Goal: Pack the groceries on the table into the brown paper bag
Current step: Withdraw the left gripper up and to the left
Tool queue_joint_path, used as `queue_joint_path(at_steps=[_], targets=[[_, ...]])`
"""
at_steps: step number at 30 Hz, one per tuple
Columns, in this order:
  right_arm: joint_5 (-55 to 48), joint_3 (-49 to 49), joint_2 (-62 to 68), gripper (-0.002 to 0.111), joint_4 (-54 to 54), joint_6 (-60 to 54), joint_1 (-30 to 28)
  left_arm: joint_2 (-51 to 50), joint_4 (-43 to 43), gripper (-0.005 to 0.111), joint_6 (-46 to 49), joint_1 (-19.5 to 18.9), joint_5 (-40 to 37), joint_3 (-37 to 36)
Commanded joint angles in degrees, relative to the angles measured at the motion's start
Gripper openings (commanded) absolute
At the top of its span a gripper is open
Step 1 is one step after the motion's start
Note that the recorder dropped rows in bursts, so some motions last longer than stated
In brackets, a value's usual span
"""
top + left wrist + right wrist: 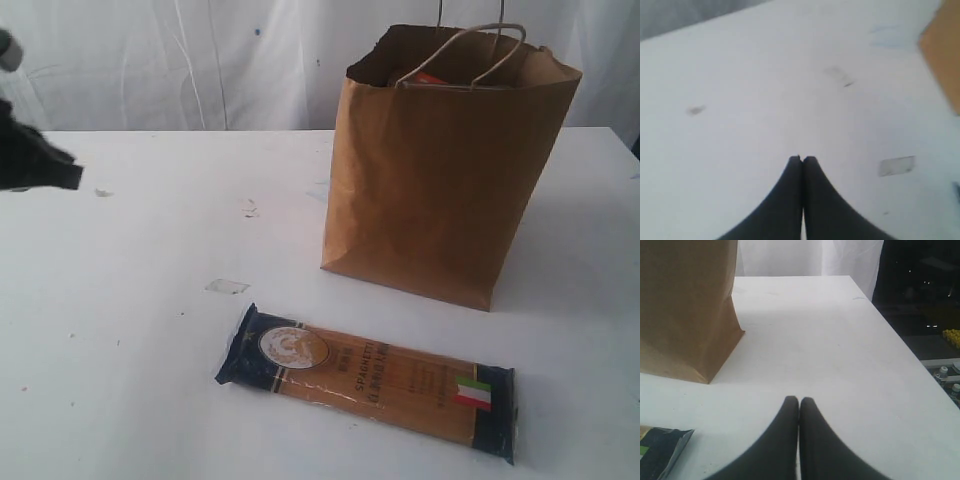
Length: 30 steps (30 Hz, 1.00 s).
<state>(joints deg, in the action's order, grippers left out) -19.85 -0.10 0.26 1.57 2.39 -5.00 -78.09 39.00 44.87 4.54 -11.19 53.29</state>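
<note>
The brown paper bag [440,180] stands upright at the back right of the white table [150,300], its cord handles up. A scrap of orange-red [432,78] shows at its mouth; the jars, bottle, carton and pouch are hidden. The long blue-ended spaghetti pack [370,380] lies flat in front of the bag. My left gripper [802,158] is shut on nothing above bare table, far left of the bag [942,65]; only its dark arm [35,160] shows in the exterior view. My right gripper [799,400] is shut and empty, to the right of the bag [685,305], with the pack's end [660,452] close by.
A small clear tape patch [227,287] lies left of the pack, also seen as a grey patch [896,165] ahead of the left gripper. The table's right edge [905,350] drops off to a dark area. A white curtain hangs behind the table.
</note>
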Motion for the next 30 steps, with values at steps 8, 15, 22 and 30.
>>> queue_joint_path(at_steps=[8,15,22,30], targets=[[0.2,0.1,-0.3,0.000,-0.1,0.0,-0.2,3.6,0.7,0.000,-15.8,-22.7,9.8,-14.3],[0.2,0.1,-0.3,0.000,-0.1,0.0,-0.2,20.6,0.7,0.000,-16.3,-22.1,11.5,-18.7],[0.2,0.1,-0.3,0.000,-0.1,0.0,-0.2,44.0,0.7,0.000,-17.1,-22.1,7.0,-26.1],[0.2,0.1,-0.3,0.000,-0.1,0.0,-0.2,65.0,1.2,0.000,-17.1,-22.1,-0.2,-36.9]])
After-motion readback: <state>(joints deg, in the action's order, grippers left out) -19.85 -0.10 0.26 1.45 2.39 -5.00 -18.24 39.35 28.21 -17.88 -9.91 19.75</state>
